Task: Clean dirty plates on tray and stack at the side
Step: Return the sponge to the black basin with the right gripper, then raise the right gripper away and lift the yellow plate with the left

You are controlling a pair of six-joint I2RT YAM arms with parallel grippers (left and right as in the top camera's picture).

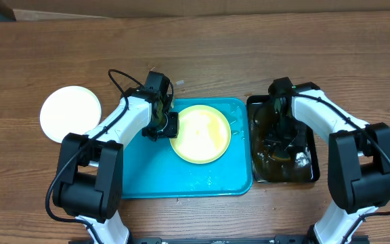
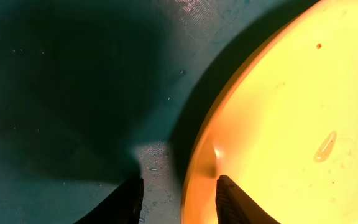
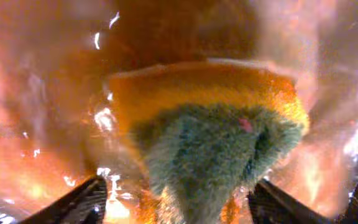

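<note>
1 plate [image 1: 200, 133] on the tray [image 1: 147, 177].
Our left tool [image 2: 182, 200] straddles its wet rim, open; we risk a slip. Right tool [image 3: 179, 202] open around sponge [image 3: 210, 124].

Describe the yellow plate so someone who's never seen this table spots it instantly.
Find the big turquoise tray in the middle of the wooden table. The plate lies on it, right of centre. It is round and pale yellow, while the only other plate in view is white and sits off the tray to the left.

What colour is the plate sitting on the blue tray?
The plate is pale yellow, clearest in the overhead view.
</note>
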